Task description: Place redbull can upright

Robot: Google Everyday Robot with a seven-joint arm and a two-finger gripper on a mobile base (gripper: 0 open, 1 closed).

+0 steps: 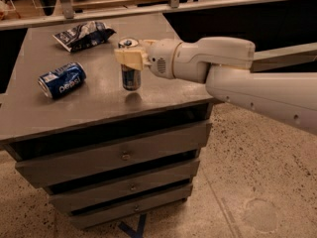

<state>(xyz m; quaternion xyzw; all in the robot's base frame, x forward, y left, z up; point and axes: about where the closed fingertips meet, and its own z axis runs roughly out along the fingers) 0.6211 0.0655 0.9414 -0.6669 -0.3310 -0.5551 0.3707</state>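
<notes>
Cream two-finger gripper sits at upper centre of the frame, on the end of a white arm that reaches in from the right edge. The gripper is closed around the upper half of the slim silver metallic redbull can with blue patches, and one cream finger crosses the front of the can just below its rim. Redbull can is upright, top facing up, lower body showing below the gripper. Its base is at or just above the grey matte surface; cannot tell whether they touch. A dark shadow lies on the surface right under it.

Fat blue Pepsi can lies on its side at left of the frame, well apart from the redbull can. Crumpled dark blue and white snack bag lies flat at upper left, near the far edge of the surface.

The surface is the top of a grey cabinet with three drawers stacked below, fronts pushed in, dark gaps between them, small knobs at centre. Drawer contents hidden. Speckled floor at lower right.
</notes>
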